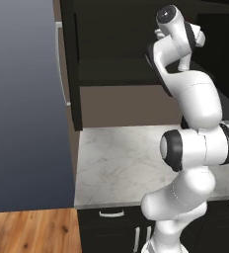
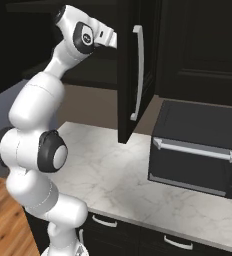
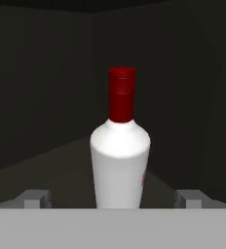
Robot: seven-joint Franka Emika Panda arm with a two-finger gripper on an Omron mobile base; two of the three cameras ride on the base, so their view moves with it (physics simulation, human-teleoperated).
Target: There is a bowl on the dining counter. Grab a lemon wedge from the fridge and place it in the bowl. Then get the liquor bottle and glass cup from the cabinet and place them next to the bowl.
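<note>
Two grey fingertips (image 3: 36, 198) of the open claw (image 3: 113, 199) stand wide apart at the bottom of the hand view, holding nothing, with the liquor bottle (image 3: 120, 155) upright between and just beyond them. White-bodied with a red cap, the bottle stands on the dark inner shelf (image 3: 61, 168) of the cabinet (image 1: 111, 69), whose door (image 2: 130, 75) hangs open over the marble counter (image 1: 121, 163). To the right on that counter sits a black toaster oven (image 2: 198, 150). Neither of the fingertips touches the bottle in the dim interior.
</note>
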